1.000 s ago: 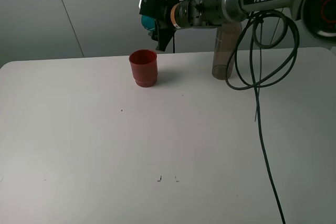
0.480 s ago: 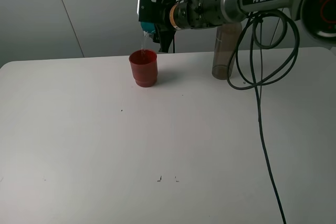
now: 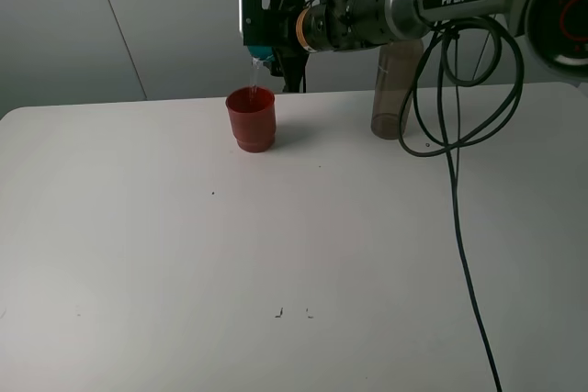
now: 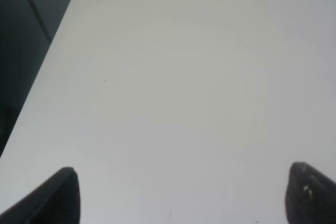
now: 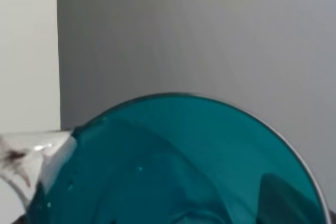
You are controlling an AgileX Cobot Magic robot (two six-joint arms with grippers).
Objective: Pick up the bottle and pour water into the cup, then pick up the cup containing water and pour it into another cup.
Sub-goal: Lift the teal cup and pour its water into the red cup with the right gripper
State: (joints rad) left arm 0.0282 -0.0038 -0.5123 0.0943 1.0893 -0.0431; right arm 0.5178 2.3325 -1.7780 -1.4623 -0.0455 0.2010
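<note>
My right gripper (image 3: 260,27) is shut on the teal cup (image 3: 259,45) and holds it tipped on its side just above the red cup (image 3: 251,118). A thin stream of water runs from the teal cup down into the red cup. The right wrist view is filled by the teal cup's open mouth (image 5: 178,166) with water at its lip. The smoky grey bottle (image 3: 393,89) stands upright on the table to the right of the red cup, partly behind my right arm. My left gripper (image 4: 181,195) is open over bare table, with only its dark fingertips (image 4: 60,192) showing.
The white table (image 3: 276,245) carries only the red cup and the bottle, both near its far edge. A black cable (image 3: 457,227) hangs from my right arm across the table's right side. A grey wall stands behind.
My right wrist has rolled further, tipping the teal cup more steeply. Water was already streaming into the red cup a moment ago and still runs.
</note>
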